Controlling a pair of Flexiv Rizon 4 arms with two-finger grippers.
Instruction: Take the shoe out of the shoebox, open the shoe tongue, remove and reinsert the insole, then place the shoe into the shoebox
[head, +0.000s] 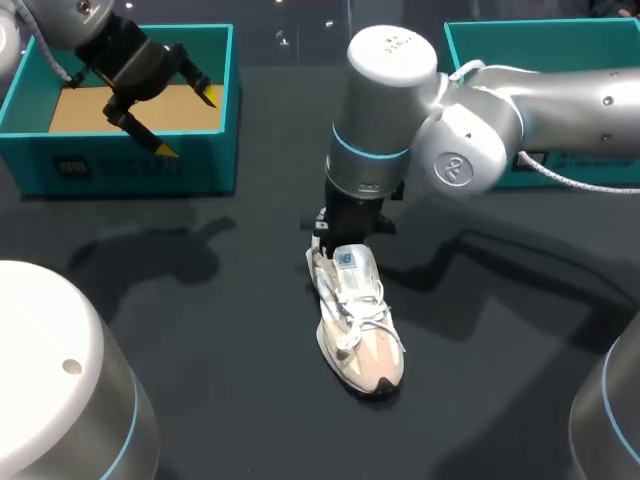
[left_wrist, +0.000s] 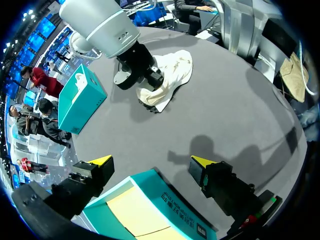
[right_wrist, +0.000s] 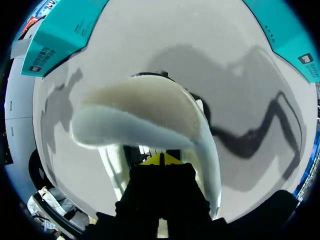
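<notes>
Shoe (head: 358, 320): white and cream, laced, upright on the worktop (head: 200, 330), outside the shoebox (head: 130, 165).
My right tool (right_wrist: 161, 159): at the heel opening, tips together; I cannot tell whether they hold anything.
My left tool (head: 188, 123): wide open, empty, above the shoebox.

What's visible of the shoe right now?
The shoe is a white and beige sneaker with white laces, a blue tag on its tongue and a dark outsole. It lies on the dark table near its middle, toe toward the robot. The right gripper sits at its heel end; the contact itself is hidden.
</notes>
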